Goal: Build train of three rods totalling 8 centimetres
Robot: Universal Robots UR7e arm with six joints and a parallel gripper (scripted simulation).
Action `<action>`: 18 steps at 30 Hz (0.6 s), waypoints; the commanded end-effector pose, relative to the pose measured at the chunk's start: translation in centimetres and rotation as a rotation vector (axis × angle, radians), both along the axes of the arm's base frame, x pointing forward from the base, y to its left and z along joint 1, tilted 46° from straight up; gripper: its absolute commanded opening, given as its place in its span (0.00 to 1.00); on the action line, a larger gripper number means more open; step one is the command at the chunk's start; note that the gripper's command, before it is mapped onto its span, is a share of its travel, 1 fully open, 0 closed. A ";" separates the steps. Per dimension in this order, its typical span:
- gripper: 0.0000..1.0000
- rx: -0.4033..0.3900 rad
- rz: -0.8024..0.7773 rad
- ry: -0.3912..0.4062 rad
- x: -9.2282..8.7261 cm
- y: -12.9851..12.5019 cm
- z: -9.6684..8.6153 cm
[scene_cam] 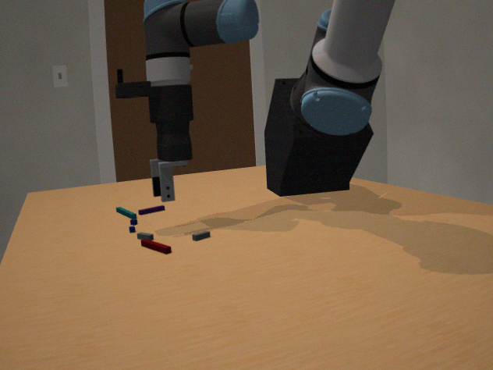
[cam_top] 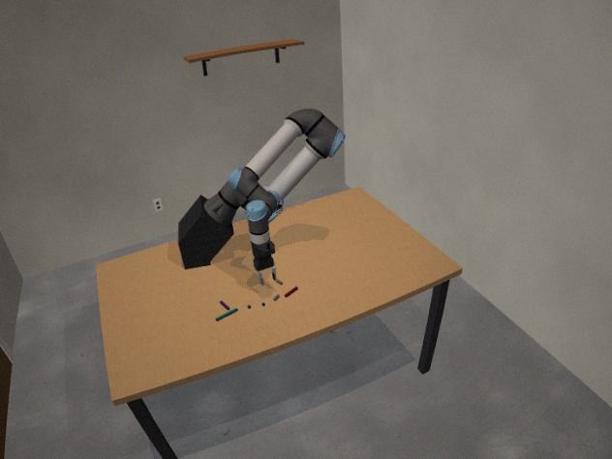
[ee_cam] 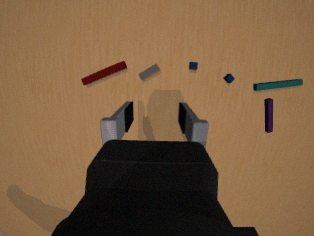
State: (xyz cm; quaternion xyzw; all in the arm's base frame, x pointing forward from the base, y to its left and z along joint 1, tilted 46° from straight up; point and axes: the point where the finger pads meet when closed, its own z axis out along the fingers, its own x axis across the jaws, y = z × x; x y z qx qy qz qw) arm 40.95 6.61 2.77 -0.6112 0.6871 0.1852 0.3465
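Note:
My gripper (cam_top: 266, 277) is open and empty, hanging above the table just behind a row of small rods; it also shows in the exterior view (scene_cam: 163, 190) and the wrist view (ee_cam: 156, 121). In the wrist view, left to right, lie a red rod (ee_cam: 104, 73), a grey rod (ee_cam: 149, 72), two blue cubes (ee_cam: 193, 65) (ee_cam: 229, 78), a turquoise rod (ee_cam: 277, 85) and a purple rod (ee_cam: 269, 114). All lie apart from each other. A second grey rod (scene_cam: 200, 236) lies apart from the row, on the robot base's side.
The arm's black base block (cam_top: 202, 231) stands on the table behind the rods. The table's front edge (cam_top: 276, 346) is some way in front of the rods.

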 end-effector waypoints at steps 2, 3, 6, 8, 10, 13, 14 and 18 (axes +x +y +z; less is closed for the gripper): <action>1.00 -0.020 0.043 -0.042 0.1 -1.4 -1.1; 1.00 -0.026 0.055 -0.054 0.1 -1.8 -1.4; 1.00 -0.045 0.099 -0.096 0.1 -3.1 -2.5; 1.00 -0.059 0.133 -0.129 0.0 -4.1 -3.4; 1.00 -0.074 0.171 -0.165 -0.2 -5.1 -4.4; 1.00 -0.082 0.190 -0.183 -0.3 -5.6 -4.9; 1.00 -0.089 0.210 -0.202 -0.4 -6.1 -5.5; 1.00 -0.118 0.292 -0.281 -1.1 -8.1 -7.7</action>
